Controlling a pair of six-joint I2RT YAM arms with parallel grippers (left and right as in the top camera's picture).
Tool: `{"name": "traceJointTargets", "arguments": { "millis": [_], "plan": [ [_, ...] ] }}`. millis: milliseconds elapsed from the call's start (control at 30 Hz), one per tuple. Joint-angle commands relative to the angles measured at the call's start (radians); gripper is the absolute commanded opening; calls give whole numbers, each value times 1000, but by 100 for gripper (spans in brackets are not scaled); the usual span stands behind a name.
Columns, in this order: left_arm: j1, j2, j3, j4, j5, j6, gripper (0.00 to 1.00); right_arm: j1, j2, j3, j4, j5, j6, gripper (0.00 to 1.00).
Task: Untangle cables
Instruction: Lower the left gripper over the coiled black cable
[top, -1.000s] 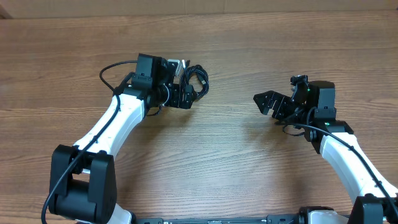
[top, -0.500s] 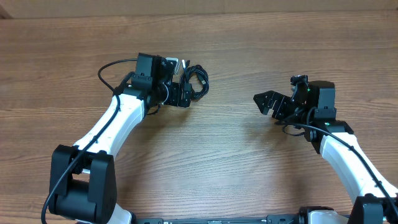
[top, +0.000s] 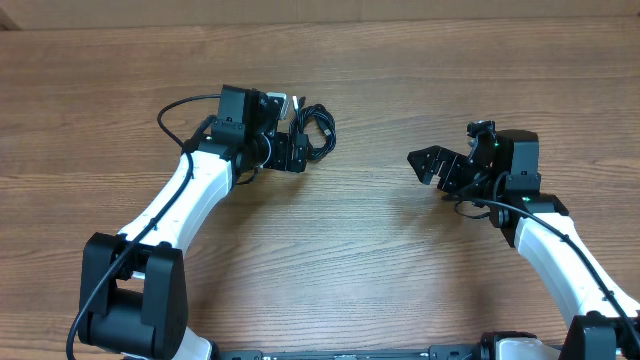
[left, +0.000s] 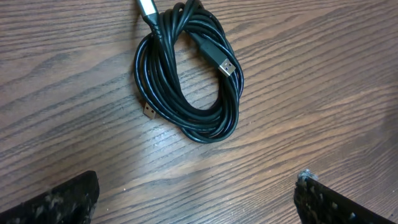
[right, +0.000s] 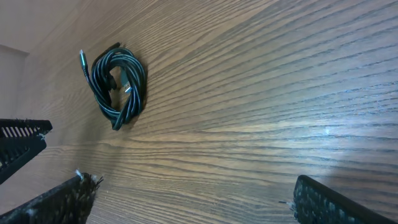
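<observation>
Cables (left: 163, 74) lie coiled just beyond spread left fingers (left: 56, 199).

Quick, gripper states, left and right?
Left gripper: open, empty; the cables lie untouched ahead of it.
Right gripper: open, empty.

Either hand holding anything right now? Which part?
Nothing is held. The left hand and right hand are both open. The coil of cables lies loose on the table, ahead of the left hand, untouched.
</observation>
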Motion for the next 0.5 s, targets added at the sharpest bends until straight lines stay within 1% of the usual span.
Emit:
{"name": "traceJointTargets", "arguments": {
  "millis": [0,33,100,167,200,233,267,300,333,367,400,433,467],
  "plan": [
    [-5,7,18,25,-6,-53,100,-3,5,23,6,3,2,100],
    [-5,7,18,56,-5,-102,100,-3,5,23,6,3,2,100],
    [-5,7,18,71,8,-210,100,-3,5,23,6,3,2,100],
    [-12,10,14,64,39,-234,100,-3,5,23,6,3,2,100],
    [-18,11,10,63,39,-235,92,-3,5,23,6,3,2,100],
    [-27,14,2,62,39,-234,71,-3,5,23,6,3,2,100],
    [-36,16,-6,62,38,-235,43,-3,5,23,5,3,2,100],
    [-48,19,-14,60,35,-237,19,-3,5,23,6,3,1,100],
    [-59,25,-21,61,26,-248,12,-3,5,23,6,3,1,100],
    [-72,29,-29,67,2,-270,13,-3,5,23,6,3,1,100],
    [-84,36,-32,74,-34,-294,25,-3,5,23,6,3,2,100],
    [-97,43,-34,81,-82,-324,40,-3,5,23,6,3,2,100],
    [-108,52,-34,88,-132,-347,50,-3,5,23,6,3,1,100]
  ]
}}
